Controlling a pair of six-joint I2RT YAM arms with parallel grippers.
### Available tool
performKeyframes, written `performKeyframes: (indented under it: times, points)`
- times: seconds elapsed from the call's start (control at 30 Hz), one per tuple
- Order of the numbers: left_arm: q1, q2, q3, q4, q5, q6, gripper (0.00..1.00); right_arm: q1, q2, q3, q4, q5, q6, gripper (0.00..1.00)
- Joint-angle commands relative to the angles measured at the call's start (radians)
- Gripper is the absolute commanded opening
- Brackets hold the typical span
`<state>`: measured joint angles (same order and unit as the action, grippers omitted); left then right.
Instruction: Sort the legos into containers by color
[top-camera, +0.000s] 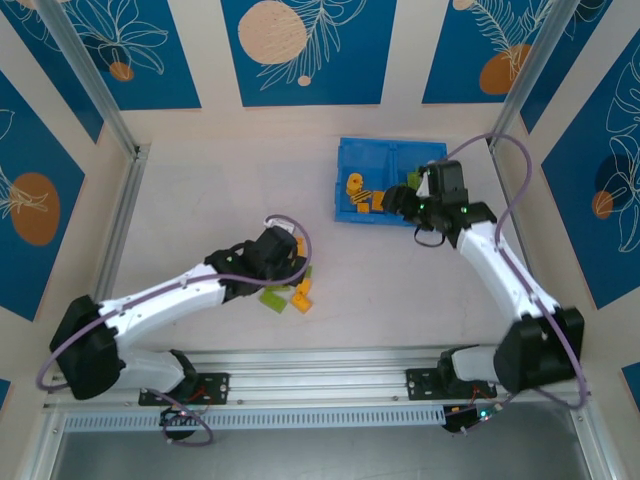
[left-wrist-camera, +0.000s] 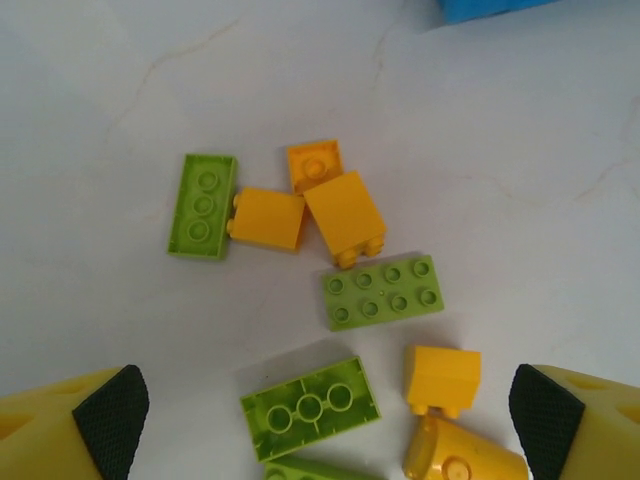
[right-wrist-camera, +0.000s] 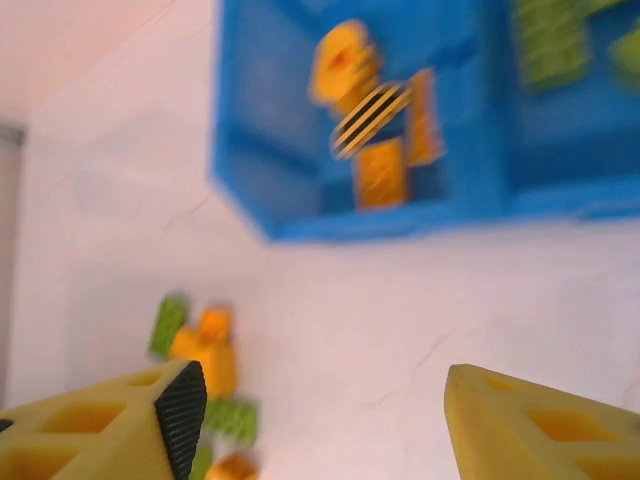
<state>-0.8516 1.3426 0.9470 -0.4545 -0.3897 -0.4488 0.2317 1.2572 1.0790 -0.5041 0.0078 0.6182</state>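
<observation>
Matte white table (left-wrist-camera: 480, 120); studded rectangular plastic legos (left-wrist-camera: 383, 291).

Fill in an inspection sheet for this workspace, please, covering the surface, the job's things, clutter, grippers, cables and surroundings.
Surface: pale table with faint hairline marks.
Job's things: blue bin at the far right; orange bricks in its left compartment, green bricks in its right one; loose bricks of both colours piled on the table.
Clutter: nothing seen.
Grippers: left gripper open and empty above the pile; right gripper open and empty near the bin's front edge.
Cables: purple cables loop along both arms; one loop hangs close to the pile.
Surroundings: blue leaf-print panels, metal posts, a rail at the near edge.
</observation>
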Motion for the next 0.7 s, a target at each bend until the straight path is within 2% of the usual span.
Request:
performKeyframes:
  times: [0.0,0.07,0.1,0.27,0.4,0.53,0.67]
  points:
    - [0.045,0.096,0.08,-0.001,0.047,-0.121,0.93,0.049,-0.094,-0.086,-0.02,-0.142,0.054,0.72]
    - [0.053,0.193,0.15,-0.056,0.023,-0.182,0.9,0.075,-0.136,-0.134,-0.026,-0.274,0.088,0.77]
    - [0.054,0.23,0.182,-0.078,0.014,-0.202,0.88,0.091,-0.149,-0.146,-0.043,-0.294,0.103,0.78]
    - [0.064,0.407,0.281,-0.072,0.027,-0.287,0.79,0.194,-0.208,-0.187,-0.103,-0.233,0.138,0.82]
    - [0.076,0.504,0.323,-0.093,-0.01,-0.34,0.7,0.202,-0.219,-0.176,-0.124,-0.202,0.126,0.83]
    - [0.091,0.559,0.32,-0.051,0.018,-0.34,0.66,0.204,-0.219,-0.156,-0.135,-0.194,0.109,0.83]
    - [0.107,0.599,0.302,-0.016,0.065,-0.34,0.49,0.204,-0.214,-0.132,-0.167,-0.162,0.076,0.83]
